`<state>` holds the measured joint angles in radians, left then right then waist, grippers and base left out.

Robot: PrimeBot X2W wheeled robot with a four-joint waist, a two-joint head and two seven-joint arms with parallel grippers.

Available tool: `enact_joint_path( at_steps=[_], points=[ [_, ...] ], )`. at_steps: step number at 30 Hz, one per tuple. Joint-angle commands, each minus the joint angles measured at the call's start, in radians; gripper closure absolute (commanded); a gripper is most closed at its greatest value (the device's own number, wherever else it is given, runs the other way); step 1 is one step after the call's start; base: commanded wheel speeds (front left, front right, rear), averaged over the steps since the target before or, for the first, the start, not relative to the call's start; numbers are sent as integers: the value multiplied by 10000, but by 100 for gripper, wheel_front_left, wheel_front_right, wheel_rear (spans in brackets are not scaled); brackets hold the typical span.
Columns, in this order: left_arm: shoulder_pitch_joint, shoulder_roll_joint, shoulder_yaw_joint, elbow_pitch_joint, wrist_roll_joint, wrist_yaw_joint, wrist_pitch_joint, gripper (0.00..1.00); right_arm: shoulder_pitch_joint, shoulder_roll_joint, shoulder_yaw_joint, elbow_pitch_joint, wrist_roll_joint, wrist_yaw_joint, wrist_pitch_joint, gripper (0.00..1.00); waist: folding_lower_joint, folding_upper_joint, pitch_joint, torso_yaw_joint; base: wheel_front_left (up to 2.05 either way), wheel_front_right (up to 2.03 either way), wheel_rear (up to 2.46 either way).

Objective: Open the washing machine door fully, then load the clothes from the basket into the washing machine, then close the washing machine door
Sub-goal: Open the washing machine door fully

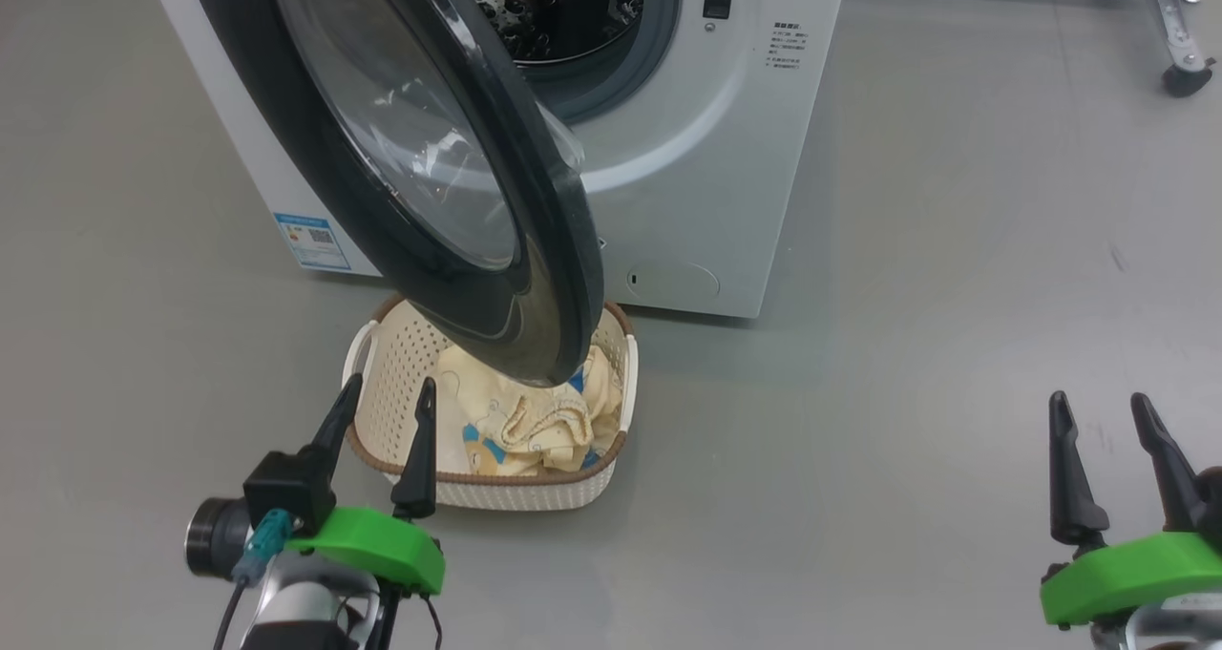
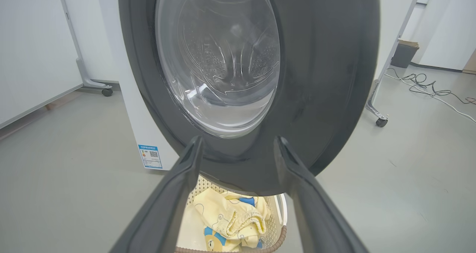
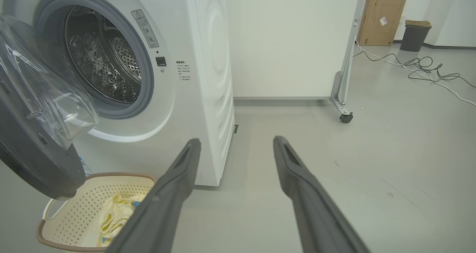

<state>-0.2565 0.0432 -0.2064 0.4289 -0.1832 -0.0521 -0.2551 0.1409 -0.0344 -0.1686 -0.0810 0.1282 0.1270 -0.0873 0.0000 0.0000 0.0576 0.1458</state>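
Observation:
The white washing machine (image 1: 706, 182) stands ahead with its black-rimmed glass door (image 1: 430, 154) swung partly open, overhanging the cream basket (image 1: 382, 373) on the floor. Pale yellow clothes (image 1: 535, 411) with blue patches lie in the basket. My left gripper (image 1: 387, 397) is open just in front of the basket's near left rim, below the door's lower edge. In the left wrist view the door (image 2: 319, 78) looms close, with the clothes (image 2: 230, 216) between the fingers. My right gripper (image 1: 1103, 416) is open over bare floor far to the right. The steel drum (image 3: 104, 59) shows in the right wrist view.
A wheeled white partition's caster (image 1: 1184, 77) stands at the back right. In the right wrist view a cardboard box (image 3: 383, 17), a grey bin (image 3: 414, 37) and loose cables (image 3: 424, 65) lie beyond it. Grey floor spreads to the machine's right.

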Motion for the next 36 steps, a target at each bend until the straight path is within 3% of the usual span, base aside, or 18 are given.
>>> enact_joint_path(
  at_steps=[1,15,16,18,19,30,36],
  points=[
    [-270,139,329,-273,29,12,-67,0,-131,-160,192,-300,17,37,-35,0,0,0,-13,-8,0,0,0],
    [-392,145,403,-176,55,-41,-67,2,-45,-159,352,-165,160,37,-57,0,0,0,-84,-148,0,0,0],
    [-403,144,419,-162,27,-47,-67,14,-44,-159,358,-157,169,37,-57,0,0,0,-97,-162,0,0,0],
    [-492,145,472,-138,-25,-50,-67,83,-44,-159,349,-126,345,37,-64,0,0,0,-112,-181,0,0,0],
    [-568,150,525,-177,-53,-39,-67,100,-42,-159,348,-106,349,37,-70,0,0,0,-123,-187,0,0,0],
    [-2049,156,782,-1958,-367,223,97,100,-17,-159,301,-106,327,37,-44,0,0,0,-156,-183,0,0,0],
    [-2817,78,-686,-4202,-1188,403,1106,100,-190,-158,483,-21,372,37,-63,0,0,0,14,-372,0,0,0]
  ],
)
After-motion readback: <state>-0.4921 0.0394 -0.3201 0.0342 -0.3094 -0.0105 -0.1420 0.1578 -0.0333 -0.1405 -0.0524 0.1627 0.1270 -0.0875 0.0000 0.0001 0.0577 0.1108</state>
